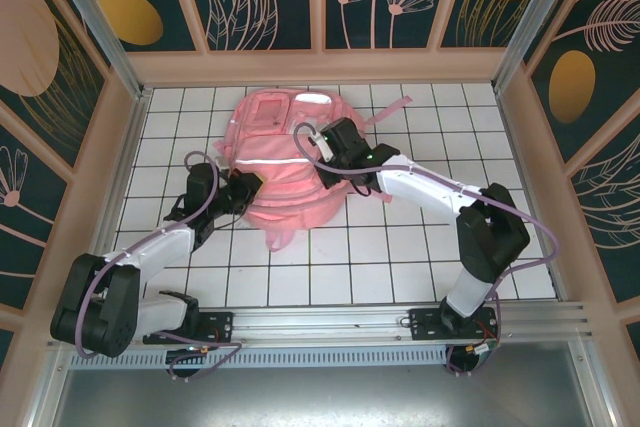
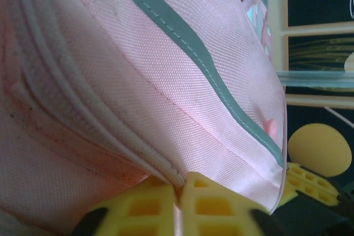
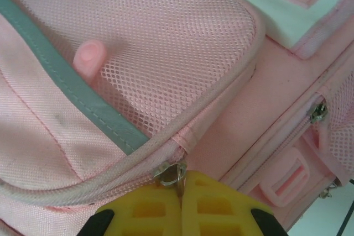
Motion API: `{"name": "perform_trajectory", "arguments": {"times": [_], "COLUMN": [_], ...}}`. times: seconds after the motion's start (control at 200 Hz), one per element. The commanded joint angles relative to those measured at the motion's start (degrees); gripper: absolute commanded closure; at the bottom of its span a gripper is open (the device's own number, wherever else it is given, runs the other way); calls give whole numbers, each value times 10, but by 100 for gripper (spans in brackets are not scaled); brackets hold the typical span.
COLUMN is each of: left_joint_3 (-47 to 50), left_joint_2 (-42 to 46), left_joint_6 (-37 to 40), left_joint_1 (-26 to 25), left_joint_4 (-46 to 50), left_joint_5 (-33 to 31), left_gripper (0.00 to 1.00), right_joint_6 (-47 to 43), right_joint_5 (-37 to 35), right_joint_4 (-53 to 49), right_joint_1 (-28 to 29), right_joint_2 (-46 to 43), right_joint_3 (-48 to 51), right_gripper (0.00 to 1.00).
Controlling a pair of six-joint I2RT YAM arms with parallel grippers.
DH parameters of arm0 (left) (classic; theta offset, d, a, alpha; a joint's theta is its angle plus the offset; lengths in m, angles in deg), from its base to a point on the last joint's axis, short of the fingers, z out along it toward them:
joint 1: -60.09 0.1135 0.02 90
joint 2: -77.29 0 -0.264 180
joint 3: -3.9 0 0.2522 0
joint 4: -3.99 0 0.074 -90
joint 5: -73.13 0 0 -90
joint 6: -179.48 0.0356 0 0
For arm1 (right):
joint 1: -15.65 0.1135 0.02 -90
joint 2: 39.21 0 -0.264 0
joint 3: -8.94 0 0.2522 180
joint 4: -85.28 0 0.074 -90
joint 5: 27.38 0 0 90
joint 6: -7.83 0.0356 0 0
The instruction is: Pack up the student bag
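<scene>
Now, left end effector [image 1: 245, 187]: its yellow pads [image 2: 138, 208] are pressed together on a piped seam of the student bag [image 1: 280, 182], pinching the pink fabric edge. The bag rises straight ahead of it.
Bag from the left end effector: directly to its right, touching. The left arm holds the bag's near-left edge.
Bag's place: flat on the white tiled table [image 1: 400, 257], front face up, between the two end effectors.
Bag's long axis: it runs away from the arm bases, leaning slightly left at the far end. The reflective stripe [image 1: 280, 162] crosses it. Which end is the top I cannot tell.
Bag from the right end effector [image 1: 322, 142]: beneath it and to its left, touching at the bag's right flank.
Right end effector state: the pads are closed tight on the metal zipper pull [image 3: 168, 172], just below the mesh pocket [image 3: 166, 53].
Deciding relation: the zipper track curves away leftward from the right pads, and the pull is already at the right end of that track.
Nearer arm: both are in contact, and only the right one reaches the zipper.
</scene>
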Motion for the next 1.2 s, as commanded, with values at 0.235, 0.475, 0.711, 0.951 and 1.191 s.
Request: {"name": "perform_trajectory", "arguments": {"times": [0.235, 0.475, 0.711, 0.951, 1.191], "left_joint_3": [-108, -171, -104, 0, 62], "left_joint_2": [34, 76, 121, 104, 47], "left_joint_6": [178, 270, 374, 455, 607], "left_joint_1": [11, 20, 34, 69, 97], "left_joint_4": [190, 279, 170, -26, -193], "left_joint_5": [-44, -332, -551, -625, -591], "left_gripper": [18, 2, 1, 2, 2], "right_joint_6": [99, 148, 194, 188, 118], "right_joint_5": [-76, -152, -290, -255, -248], "right_joint_4": [-36, 26, 107, 342, 523], "right_joint_1": [-81, -95, -212, -358, -401], "right_joint_2": [-29, -126, -240, -340, -275], "right_joint_3": [-30, 15, 144, 377, 476], "right_gripper": [82, 2, 1, 1, 1]}}
